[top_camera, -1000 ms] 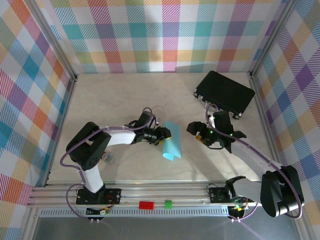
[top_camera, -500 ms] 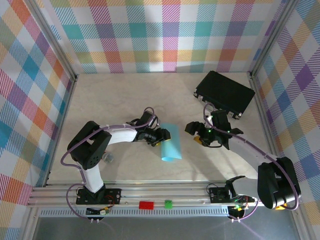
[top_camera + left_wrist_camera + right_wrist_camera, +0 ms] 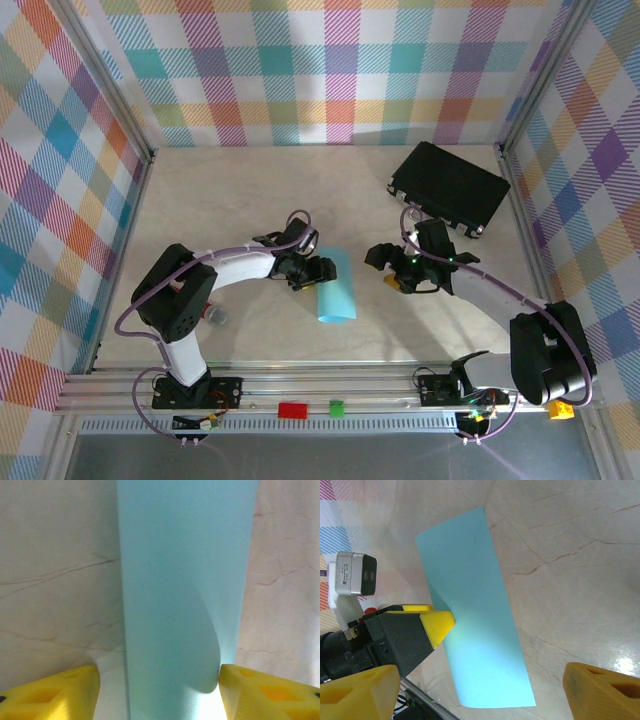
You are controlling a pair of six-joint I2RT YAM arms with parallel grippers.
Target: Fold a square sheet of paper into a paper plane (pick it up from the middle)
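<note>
One square sheet of paper, doubled over, between spread fingers, left hand.

No text, label, brand, number or sign can be read on anything here.

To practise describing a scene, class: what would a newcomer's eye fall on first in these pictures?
The light-blue sheet of paper, folded over into a long strip, lies bright at the centre of the pale table. The left pincer stands open at its left side, and the right pincer hovers open to its right. A black case sits in the far right corner, ringed by gaudy plaid walls.
</note>
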